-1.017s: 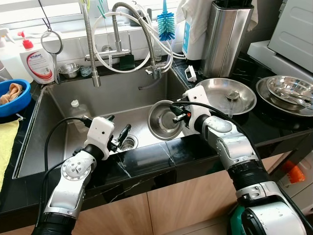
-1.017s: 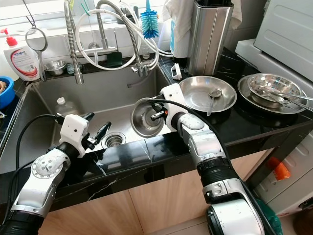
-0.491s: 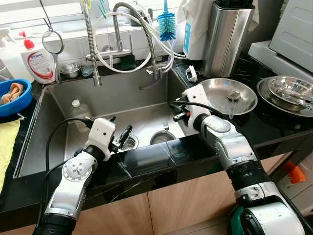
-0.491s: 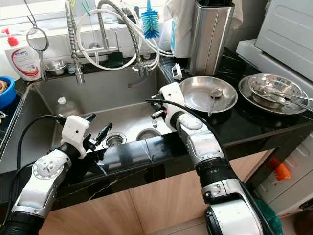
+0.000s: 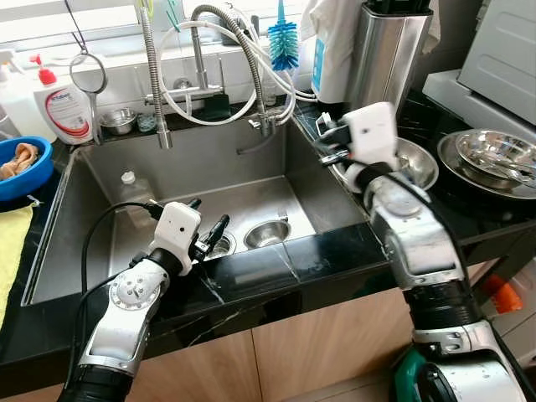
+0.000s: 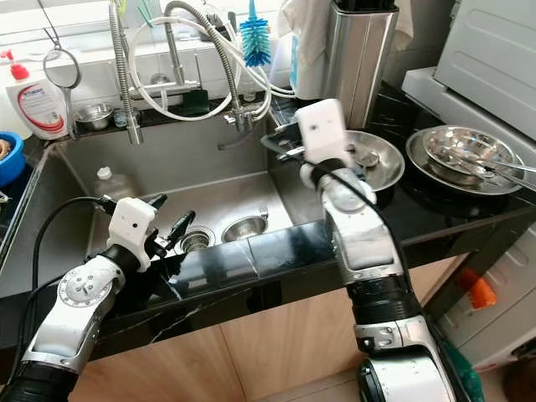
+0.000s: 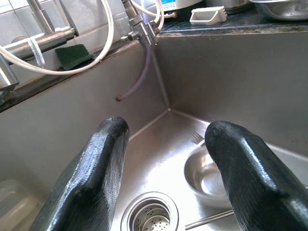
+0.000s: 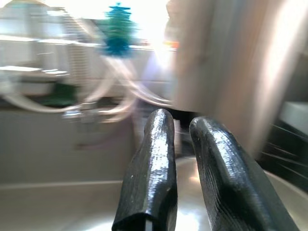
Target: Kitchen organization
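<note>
A small steel bowl (image 5: 268, 233) sits in the sink (image 5: 100, 180) beside the drain (image 5: 219, 245). The left gripper (image 5: 203, 238) hangs wide open and empty over the sink's front edge. The right gripper (image 8: 180, 192), nearly closed and empty, is up by the steel pan (image 5: 412, 161) on the counter.

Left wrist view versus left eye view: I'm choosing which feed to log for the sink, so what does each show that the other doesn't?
The left wrist view alone shows the inner faces of the left gripper's open fingers.

The left eye view alone shows the right gripper raised over the counter plate, the blue bowl, the soap bottle and the dishes at far right.

Both show the left gripper, the sink, its drain, the green sponge and the faucet hoses.
</note>
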Available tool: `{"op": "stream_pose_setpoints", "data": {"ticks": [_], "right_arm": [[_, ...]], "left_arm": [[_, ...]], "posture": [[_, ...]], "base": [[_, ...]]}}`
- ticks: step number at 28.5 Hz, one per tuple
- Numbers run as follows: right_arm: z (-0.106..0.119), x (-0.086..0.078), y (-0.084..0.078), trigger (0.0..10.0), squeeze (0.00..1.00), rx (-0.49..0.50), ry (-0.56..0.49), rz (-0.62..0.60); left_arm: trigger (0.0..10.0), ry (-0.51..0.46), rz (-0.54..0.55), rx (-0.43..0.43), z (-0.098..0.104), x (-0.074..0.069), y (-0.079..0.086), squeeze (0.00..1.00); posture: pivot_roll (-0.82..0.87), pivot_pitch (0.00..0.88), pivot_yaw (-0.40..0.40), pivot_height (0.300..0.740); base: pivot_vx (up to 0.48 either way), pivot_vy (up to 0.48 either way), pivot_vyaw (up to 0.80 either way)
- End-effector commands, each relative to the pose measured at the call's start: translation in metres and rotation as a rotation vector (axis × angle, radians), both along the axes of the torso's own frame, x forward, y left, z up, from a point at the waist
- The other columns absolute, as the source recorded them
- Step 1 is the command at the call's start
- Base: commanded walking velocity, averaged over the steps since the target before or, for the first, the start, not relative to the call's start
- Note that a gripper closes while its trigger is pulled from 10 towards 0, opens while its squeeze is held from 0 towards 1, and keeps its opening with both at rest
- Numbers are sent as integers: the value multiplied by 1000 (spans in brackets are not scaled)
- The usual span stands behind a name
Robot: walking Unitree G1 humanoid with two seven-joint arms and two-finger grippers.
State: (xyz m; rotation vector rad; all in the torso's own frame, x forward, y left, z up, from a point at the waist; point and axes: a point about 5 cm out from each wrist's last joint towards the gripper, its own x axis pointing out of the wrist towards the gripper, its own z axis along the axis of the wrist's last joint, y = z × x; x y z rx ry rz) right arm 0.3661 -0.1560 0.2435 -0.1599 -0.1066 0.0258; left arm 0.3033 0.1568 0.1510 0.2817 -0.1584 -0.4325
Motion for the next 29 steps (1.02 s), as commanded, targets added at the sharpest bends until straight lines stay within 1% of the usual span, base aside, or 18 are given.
{"op": "stream_pose_setpoints", "data": {"ticks": [1,2,4,5,6,9,10,11,12,17,19,21,23,25,27,28,29], "right_arm": [[5,0,-7,10000,0,50,-2,-44],[6,2,-15,10000,1000,81,7,-87],[5,7,-29,10000,1000,173,55,-184],[5,7,-29,10000,1000,179,56,-193],[1,8,-29,10000,275,202,89,-226],[-1,9,-29,10000,275,220,115,-252],[-6,10,-26,10000,0,246,156,-270],[-6,10,-26,10000,0,246,156,-270],[-10,12,-22,10000,0,274,189,-284],[-16,16,-14,10000,0,324,233,-292],[-22,18,-11,10000,0,386,272,-311],[-27,18,-12,10000,0,433,297,-337],[-28,17,-14,10000,0,449,301,-353],[-28,18,-17,10000,1000,471,300,-387],[-27,18,-18,10000,1000,480,306,-399],[-26,20,-17,10000,27,490,312,-400],[-26,20,-16,10000,27,497,313,-400]], "left_arm": [[10000,30,-9,15,-6,-2,-1,0],[10000,31,-10,15,-6,-1,-1,0],[10000,32,-14,13,-6,0,-3,0],[10000,32,-14,13,-6,0,-3,0],[10000,31,-19,13,-6,0,-5,0],[10000,30,-22,13,-6,0,-6,0],[10000,30,-24,14,-6,0,-6,0],[10000,30,-24,14,-6,0,-6,0],[10000,29,-26,17,-6,0,-6,0],[10000,29,-23,23,-6,0,-4,0],[10000,29,-22,28,-6,0,-4,0],[10000,28,-24,31,-6,0,-4,0],[10000,29,-25,30,-6,0,-4,0],[10000,30,-27,31,-6,0,-5,0],[10000,31,-29,31,-7,-1,-5,0],[10000,31,-29,31,-7,-1,-5,0],[10000,31,-30,32,-7,-1,-5,0]], "posture": [[-116,0,54,740],[-122,0,54,740],[-123,0,53,740],[-124,0,54,740],[-124,0,54,740],[-124,0,54,740],[-121,0,52,740],[-121,0,52,740],[-121,0,52,740],[-112,0,51,740],[-112,0,51,740],[-112,0,49,740],[-112,0,49,740],[-113,0,49,740],[-113,0,49,740],[-113,0,49,740],[-113,0,49,740]], "base": [[0,0,0],[0,0,0],[0,0,0],[0,0,0],[0,0,0],[0,0,0],[0,0,0],[0,0,0],[0,0,0],[0,0,0],[0,0,0],[0,0,0],[0,0,0],[0,0,0],[0,0,0],[0,0,0],[0,0,0]]}}
